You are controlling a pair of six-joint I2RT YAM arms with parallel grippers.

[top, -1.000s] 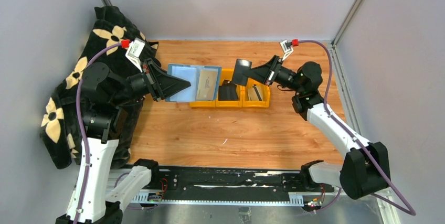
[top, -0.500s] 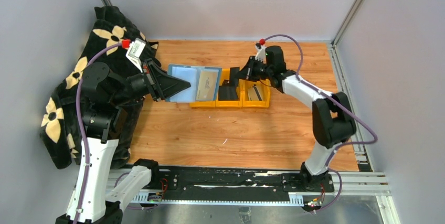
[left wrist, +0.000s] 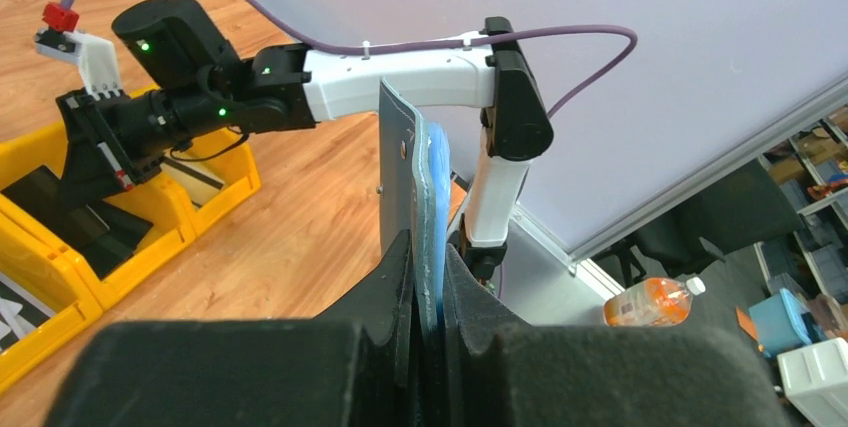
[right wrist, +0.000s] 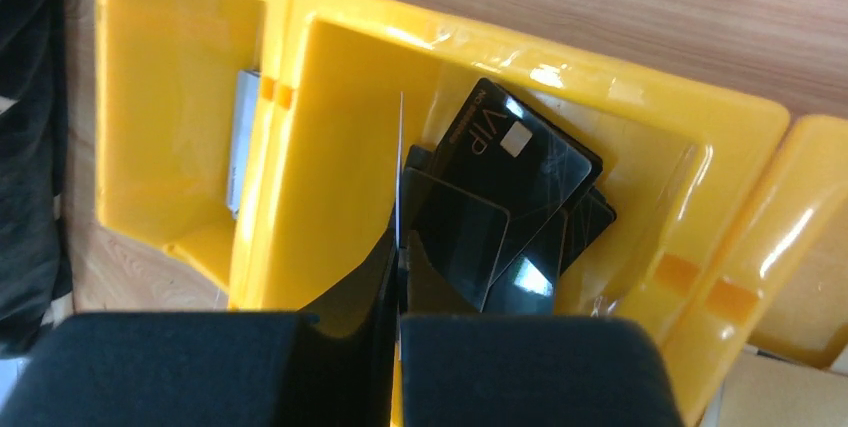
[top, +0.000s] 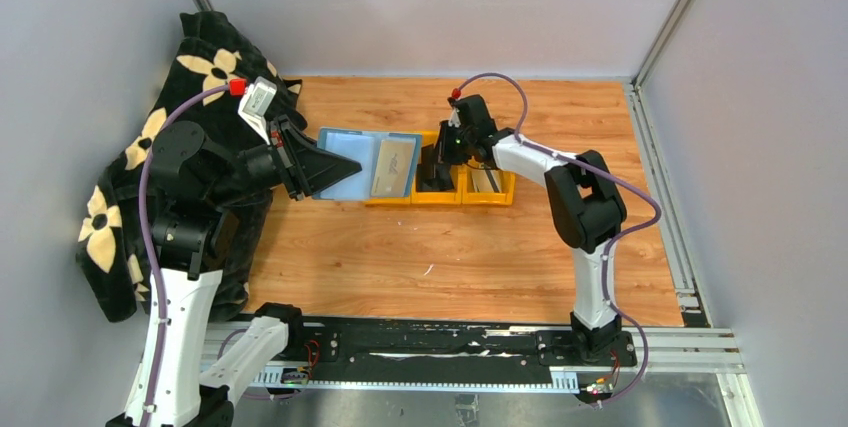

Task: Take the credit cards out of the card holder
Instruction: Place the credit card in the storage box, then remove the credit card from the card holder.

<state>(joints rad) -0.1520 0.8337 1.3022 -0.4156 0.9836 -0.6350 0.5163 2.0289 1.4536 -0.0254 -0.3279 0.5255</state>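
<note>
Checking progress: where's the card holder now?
Top view: the card holder, open, is pinched in the jaws of the left gripper, left of the yellow bins.

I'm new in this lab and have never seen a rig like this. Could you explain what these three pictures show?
Two robot arms are bolted to the near edge of a wooden table. One picture looks down from above. The other two come from small cameras on each arm's wrist, so that arm's own black fingers fill the bottom of the view. The left gripper pinches an open teal card holder that has one card tucked inside. The right gripper is shut on a thin card, seen edge-on, over the middle of three yellow bins. Several dark cards already lie in that bin. A flowered black cloth hangs at the left.
</note>
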